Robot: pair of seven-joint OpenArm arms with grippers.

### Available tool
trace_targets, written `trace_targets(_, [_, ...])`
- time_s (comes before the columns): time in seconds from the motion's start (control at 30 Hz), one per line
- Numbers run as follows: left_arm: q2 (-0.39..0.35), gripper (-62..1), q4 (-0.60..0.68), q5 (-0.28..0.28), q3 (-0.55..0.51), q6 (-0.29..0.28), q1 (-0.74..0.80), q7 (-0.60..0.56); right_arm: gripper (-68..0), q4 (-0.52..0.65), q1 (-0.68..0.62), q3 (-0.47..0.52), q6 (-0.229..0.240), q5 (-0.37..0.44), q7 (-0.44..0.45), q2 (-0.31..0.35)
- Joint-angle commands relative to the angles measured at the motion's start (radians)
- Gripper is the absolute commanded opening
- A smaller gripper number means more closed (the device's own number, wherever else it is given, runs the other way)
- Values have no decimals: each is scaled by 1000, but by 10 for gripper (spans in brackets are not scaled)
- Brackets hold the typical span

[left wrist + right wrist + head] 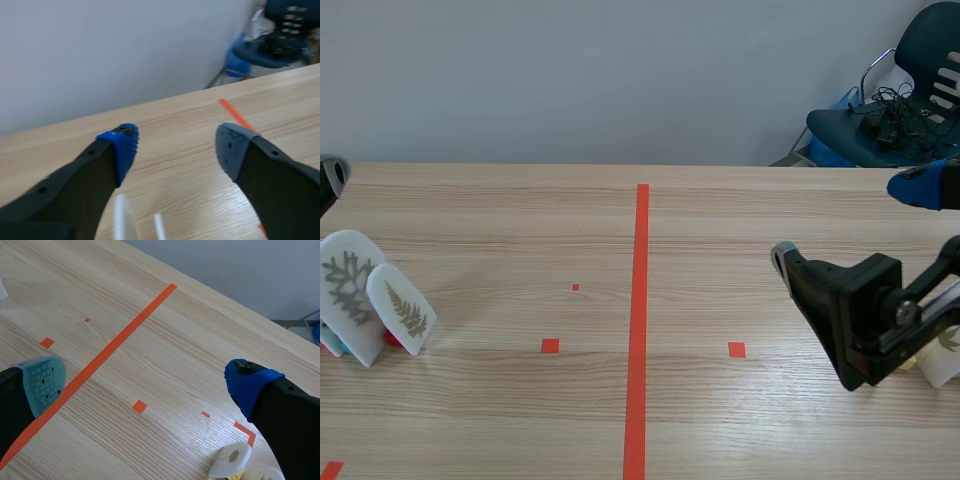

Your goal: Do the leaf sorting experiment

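**Both tools released, leaf cards at either side of the desk**

The left tool [175, 150] is partly open with nothing between its pads. The right tool [145, 385] gapes wide, empty.

At the desk's [720, 210] near left, a tall card [346, 285] with a branching leaf stands upright. A shorter card [405, 312] with a fern frond stands just in front of it on the right. The left arm is plainly the nearer one. In its wrist view, blurred white edges show just below the open fingers, so these cards likely lie under and slightly behind the fingertips.

More white pieces [229, 460] sit at the near right, behind the right tool's tips. That tool would probably have to draw back toward the robot to reach them.
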Motion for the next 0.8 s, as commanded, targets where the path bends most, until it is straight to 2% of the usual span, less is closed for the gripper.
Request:
trace_targets(0.0, [9, -166, 47, -28, -22, -45, 35, 9, 4, -1, 14, 5, -3, 11, 15, -3])
trace_targets(0.13, [10, 14, 167, -69, -53, -211, 122, 62, 4, -1, 14, 5, -3, 11, 15, -3])
trace_targets(0.23, [18, 14, 190, -78, -39, -323, 160, 103, 4, -1, 14, 5, -3, 16, 15, -2])
trace_targets(0.53, [18, 14, 189, -83, 13, -336, 206, 127, 4, -1, 14, 5, -3, 59, 14, -2])
trace_targets(0.77, [18, 14, 189, -83, 17, -334, 203, 126, 4, -1, 14, 5, -3, 60, 15, -2])
